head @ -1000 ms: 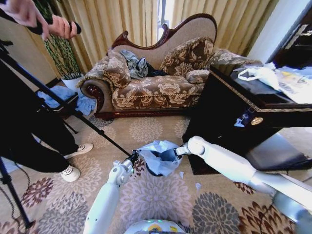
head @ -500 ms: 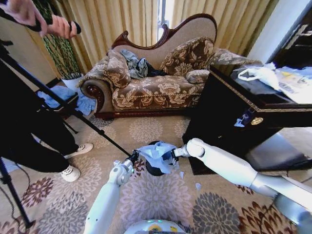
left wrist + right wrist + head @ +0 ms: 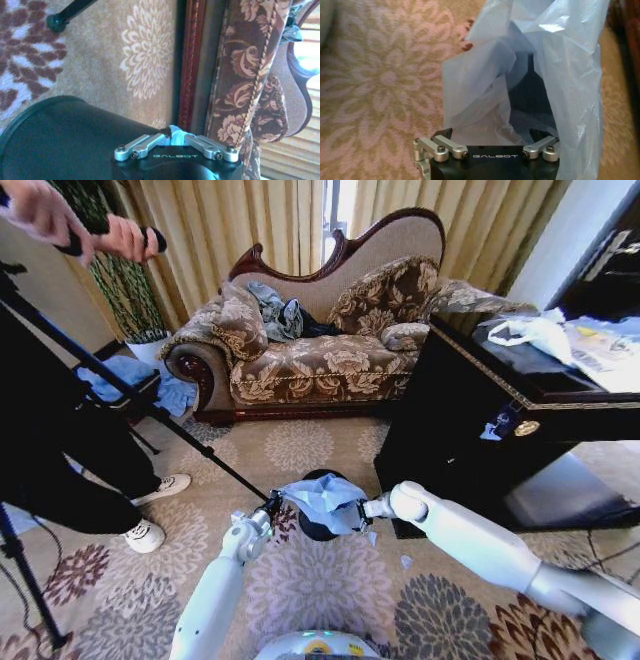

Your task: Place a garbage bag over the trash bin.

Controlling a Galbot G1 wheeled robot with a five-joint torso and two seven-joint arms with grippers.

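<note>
The pale blue garbage bag [image 3: 325, 498] hangs bunched above the black trash bin [image 3: 316, 530], stretched between both grippers. My left gripper [image 3: 273, 502] is at the bin's left side, shut on a small pinch of the bag's edge [image 3: 175, 135] just past the bin's black wall [image 3: 60, 138]. At the right side, my right gripper [image 3: 364, 507] is at the bag's mouth. Its linkages stand spread wide [image 3: 492, 144], and the film [image 3: 550, 75] drapes between and over its fingers. Through the bag the dark bin [image 3: 527, 93] shows.
A patterned sofa [image 3: 320, 350] stands behind the bin and a dark wooden cabinet [image 3: 480, 420] to the right. At the left, a person stands beside a tripod leg [image 3: 170, 425] that reaches the floor near the bin. Small scraps lie on the flowered carpet [image 3: 330, 580].
The bag, spread open over the bin a second ago, has come up off the rim and bunched. My right gripper has drawn slightly toward me with it. The left gripper has stayed put.
</note>
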